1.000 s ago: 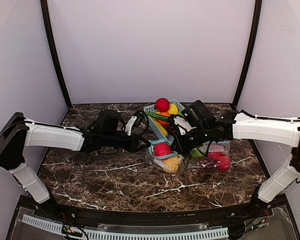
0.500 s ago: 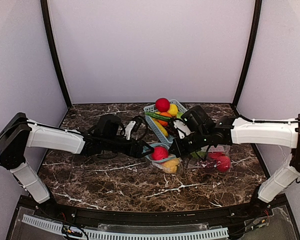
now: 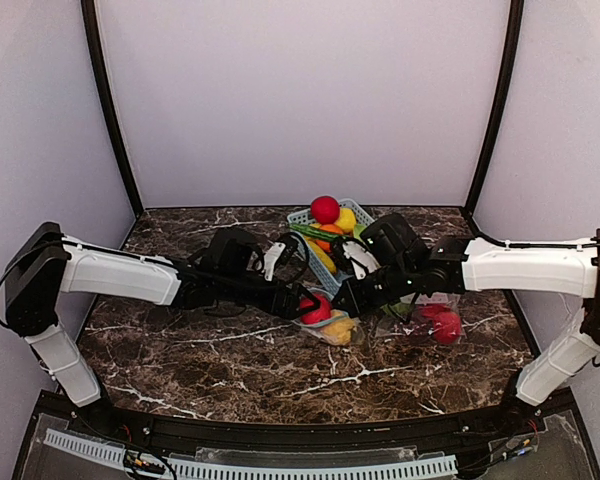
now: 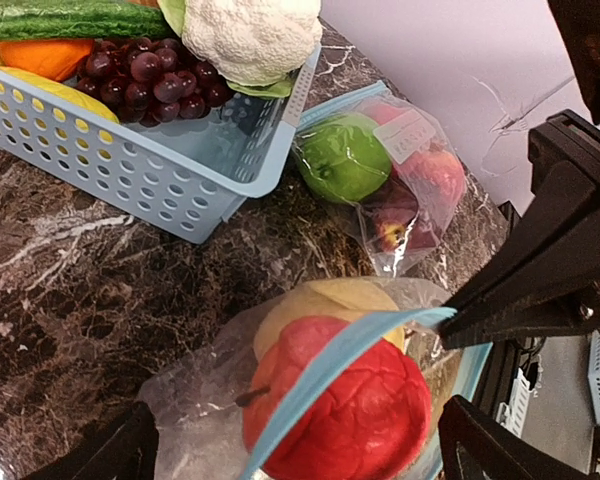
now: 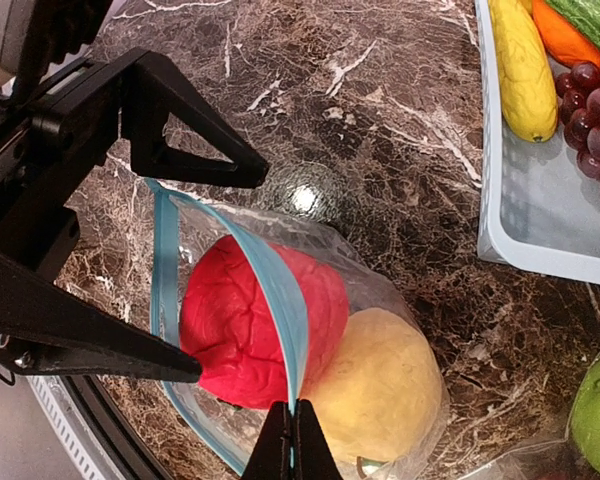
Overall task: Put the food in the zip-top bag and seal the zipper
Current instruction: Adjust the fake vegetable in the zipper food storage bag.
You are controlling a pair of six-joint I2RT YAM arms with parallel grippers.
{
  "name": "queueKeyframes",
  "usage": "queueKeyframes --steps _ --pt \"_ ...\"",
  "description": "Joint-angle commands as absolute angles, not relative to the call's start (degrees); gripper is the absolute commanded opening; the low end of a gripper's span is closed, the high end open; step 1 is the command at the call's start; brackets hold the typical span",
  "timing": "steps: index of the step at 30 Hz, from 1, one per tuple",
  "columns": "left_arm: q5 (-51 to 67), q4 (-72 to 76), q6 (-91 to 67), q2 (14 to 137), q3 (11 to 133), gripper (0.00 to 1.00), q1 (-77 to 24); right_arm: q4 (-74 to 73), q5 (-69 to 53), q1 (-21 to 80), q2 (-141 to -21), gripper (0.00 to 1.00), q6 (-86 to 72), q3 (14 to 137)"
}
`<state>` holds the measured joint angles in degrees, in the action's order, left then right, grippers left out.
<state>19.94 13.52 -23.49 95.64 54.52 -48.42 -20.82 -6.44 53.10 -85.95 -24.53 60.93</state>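
L gripper [image 3: 300, 299]: jaws wide apart, red apple [image 4: 335, 405] just ahead btwn tips.
R gripper [image 5: 292, 445]: pinched tight on zip-top bag [image 5: 280, 290] zipper edge.

Left arm's [image 3: 120, 275] jaws spread, right arm's [image 3: 520, 262] clamped.

No legible text, numbers or brands, white label [image 4: 402, 128] on far bag [image 4: 425, 195] unreadable
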Motion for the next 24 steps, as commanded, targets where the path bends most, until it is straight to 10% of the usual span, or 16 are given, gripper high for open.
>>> queueKeyframes --steps 1,24 --pt "15.73 7.06 -20.63 97.31 57.73 0.99 -48.60 -18.18 -7.27 53.68 -84.73 0.00 -24.00 60.26" --pt "9.27 -1.11 -18.01 94.88 60.71 0.99 -49.34 -19.21 -5.05 54.03 -84.78 0.00 -24.88 60.40"
